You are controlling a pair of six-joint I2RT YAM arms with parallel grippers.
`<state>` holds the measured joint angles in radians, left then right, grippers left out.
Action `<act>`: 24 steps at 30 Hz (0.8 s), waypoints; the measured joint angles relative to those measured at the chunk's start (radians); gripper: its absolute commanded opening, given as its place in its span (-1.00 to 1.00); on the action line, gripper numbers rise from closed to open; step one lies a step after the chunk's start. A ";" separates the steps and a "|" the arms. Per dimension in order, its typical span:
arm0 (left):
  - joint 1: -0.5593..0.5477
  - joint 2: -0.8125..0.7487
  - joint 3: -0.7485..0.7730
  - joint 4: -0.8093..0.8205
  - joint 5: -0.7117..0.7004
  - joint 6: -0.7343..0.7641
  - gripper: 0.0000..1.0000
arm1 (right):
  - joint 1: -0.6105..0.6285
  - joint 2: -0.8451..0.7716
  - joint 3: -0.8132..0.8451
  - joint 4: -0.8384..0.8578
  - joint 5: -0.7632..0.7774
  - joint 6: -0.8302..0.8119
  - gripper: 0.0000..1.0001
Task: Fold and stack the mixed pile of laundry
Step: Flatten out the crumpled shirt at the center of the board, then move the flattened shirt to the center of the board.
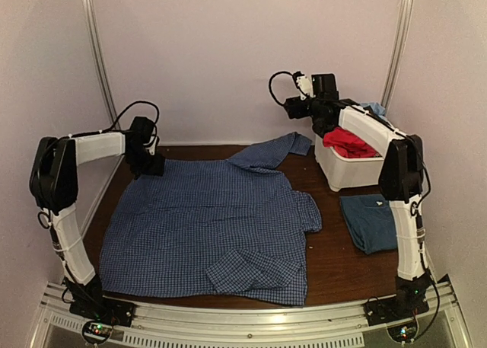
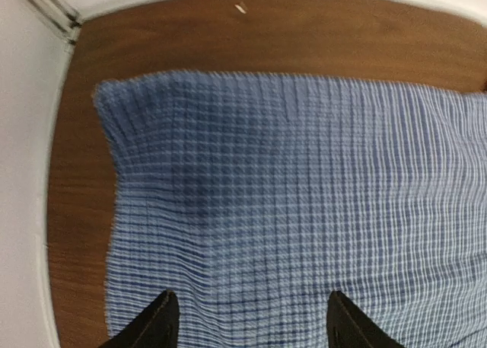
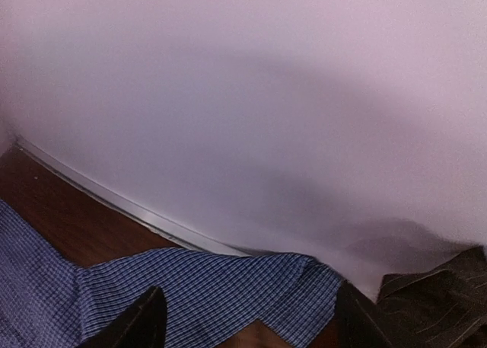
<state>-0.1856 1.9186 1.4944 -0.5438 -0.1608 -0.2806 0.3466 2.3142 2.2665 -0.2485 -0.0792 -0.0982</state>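
Most of your table (image 1: 335,263) is buried under the spread checked shirt (image 1: 205,226). The only bare wood is a thin strip along the far wall (image 1: 228,59), a sliver down the left side, and the lane right of the shirt. That lane's pinched though: the white bin (image 1: 356,177) sits far right, with the folded dark-blue T-shirt (image 1: 369,222) just near of it. The left wall (image 1: 38,74) runs right along the table edge.

Flat on the table (image 1: 335,266), checked shirt (image 1: 205,218) (one sleeve across it); dark-blue garment (image 1: 370,222) beside white bin (image 1: 350,174).
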 measured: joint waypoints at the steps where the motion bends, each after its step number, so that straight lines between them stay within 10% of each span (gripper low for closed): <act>1: -0.021 -0.002 -0.040 0.008 0.019 0.003 0.21 | 0.005 -0.015 -0.017 -0.035 -0.047 0.042 0.25; 10: -0.093 -0.009 -0.242 0.006 0.117 0.005 -0.03 | 0.112 -0.175 -0.557 -0.017 -0.351 0.240 -0.23; 24: -0.133 -0.043 -0.338 0.030 0.143 -0.026 -0.23 | 0.153 -0.195 -0.885 0.052 -0.395 0.321 -0.42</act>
<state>-0.3187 1.8755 1.1568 -0.5137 -0.0181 -0.3065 0.4992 2.1193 1.3811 -0.1963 -0.4740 0.2230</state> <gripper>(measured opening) 0.393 0.290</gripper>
